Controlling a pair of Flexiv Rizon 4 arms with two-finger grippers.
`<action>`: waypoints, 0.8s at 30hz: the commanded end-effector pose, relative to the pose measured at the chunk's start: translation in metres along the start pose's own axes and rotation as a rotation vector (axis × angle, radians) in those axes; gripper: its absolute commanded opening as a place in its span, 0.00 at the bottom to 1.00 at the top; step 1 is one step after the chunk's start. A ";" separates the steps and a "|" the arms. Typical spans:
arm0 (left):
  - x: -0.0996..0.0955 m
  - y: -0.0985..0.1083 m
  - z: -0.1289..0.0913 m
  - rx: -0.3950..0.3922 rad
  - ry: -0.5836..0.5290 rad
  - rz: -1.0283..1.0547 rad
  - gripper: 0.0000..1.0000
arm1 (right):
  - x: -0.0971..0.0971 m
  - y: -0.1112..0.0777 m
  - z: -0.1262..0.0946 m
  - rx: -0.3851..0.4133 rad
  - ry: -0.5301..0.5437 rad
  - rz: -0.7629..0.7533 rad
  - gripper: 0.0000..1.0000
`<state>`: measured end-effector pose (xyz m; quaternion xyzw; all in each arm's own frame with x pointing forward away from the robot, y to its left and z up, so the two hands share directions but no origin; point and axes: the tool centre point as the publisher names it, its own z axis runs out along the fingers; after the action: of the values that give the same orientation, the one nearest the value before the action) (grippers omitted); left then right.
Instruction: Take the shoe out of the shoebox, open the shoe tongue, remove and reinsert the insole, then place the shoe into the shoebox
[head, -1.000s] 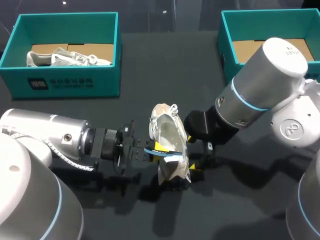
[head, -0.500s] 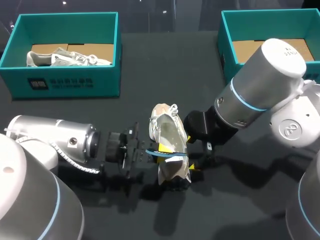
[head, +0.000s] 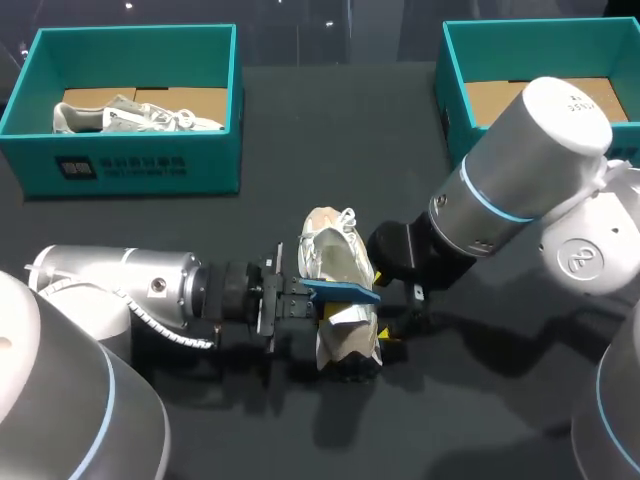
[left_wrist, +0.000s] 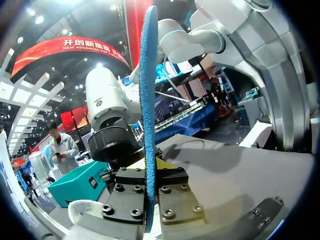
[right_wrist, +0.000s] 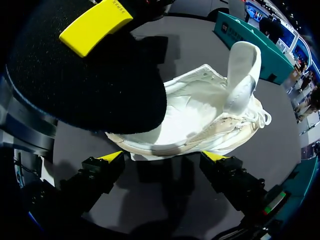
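Note:
A white shoe (head: 333, 262) lies mid-table with its tongue (right_wrist: 241, 70) pulled up and its opening bare. My left gripper (head: 303, 298) is shut on a blue insole (head: 345, 291), held upright on its edge just above the shoe. The left wrist view shows this insole (left_wrist: 148, 100) edge-on, clamped between the left gripper's (left_wrist: 148, 172) fingers. My right gripper (right_wrist: 164, 160) stands open at the shoe's (right_wrist: 195, 117) right flank, which lies just ahead of its yellow tips. The insole's dark underside (right_wrist: 85, 80) fills the space beside it. In the head view both yellow tips (head: 392, 340) of the right gripper show.
A teal shoebox (head: 130, 160) at the back left holds a second pale shoe (head: 135, 115). Another teal shoebox (head: 455, 90) stands at the back right, partly behind my right arm (head: 520, 170), showing a cardboard floor.
My left arm has pushed right and rolled its wrist. The insole, which was already above the shoe, is still upright, with more of its blue face showing. The right arm and shoe have kept still.

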<state>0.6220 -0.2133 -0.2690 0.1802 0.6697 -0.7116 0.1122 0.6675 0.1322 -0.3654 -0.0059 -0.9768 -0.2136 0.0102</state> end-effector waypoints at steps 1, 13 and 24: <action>-0.001 0.008 0.004 0.015 -0.002 -0.011 0.00 | 0.001 0.000 0.001 0.001 -0.002 0.000 1.00; 0.000 0.009 0.005 0.018 -0.009 -0.008 0.00 | 0.001 0.000 0.001 0.001 -0.002 0.000 1.00; -0.005 0.019 0.003 0.039 -0.097 -0.040 0.00 | 0.001 0.000 0.001 0.001 -0.002 0.000 1.00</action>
<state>0.6352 -0.2160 -0.2835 0.1369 0.6524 -0.7350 0.1243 0.6677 0.1325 -0.3656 -0.0059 -0.9769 -0.2136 0.0104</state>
